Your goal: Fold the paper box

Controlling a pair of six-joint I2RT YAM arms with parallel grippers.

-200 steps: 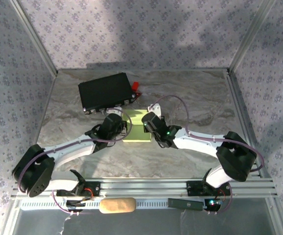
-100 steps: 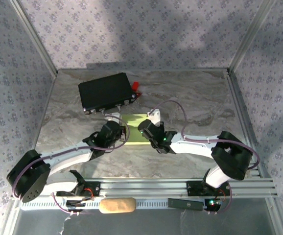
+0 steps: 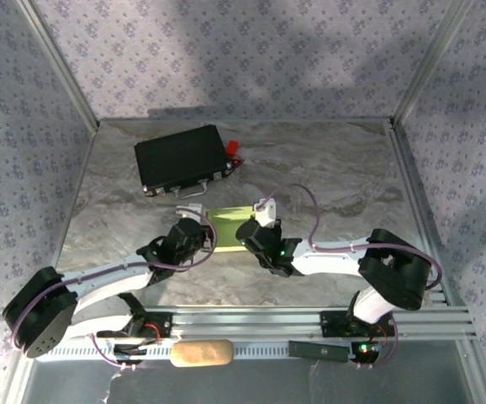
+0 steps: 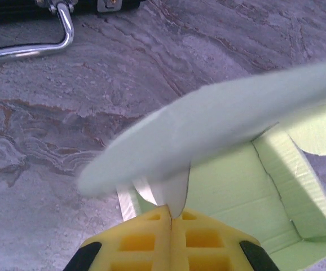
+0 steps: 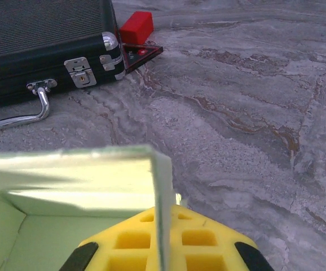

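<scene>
The paper box (image 3: 226, 225) is lying on the grey marbled table (image 3: 335, 168), towards the middle and a little nearer the arms, with the black case (image 3: 182, 158) sitting well behind it on the left. The box is resting between the two grippers. The left gripper (image 3: 205, 231) is reaching in at its left edge and the right gripper (image 3: 248, 232) is closing on its right edge, so both are touching it from opposite sides. In the left wrist view, the left gripper (image 4: 170, 213) is pressing its yellow pads together on a small rounded tab of the card, and a broad pale flap (image 4: 219, 124) is spreading above the pads, blurred by closeness. In the right wrist view, the right gripper (image 5: 162, 217) is pinching an upright side wall of the box (image 5: 67, 180) edge-on between its pads. The card is showing as a pale light green, thin, with creased walls standing up around a flat open floor (image 4: 236, 186). The near corner is forming a shallow tray. Behind it, the case's metal handle (image 5: 22, 116) is lying on the table, and a small red block (image 5: 136, 23) is sitting beside the case's right end.
</scene>
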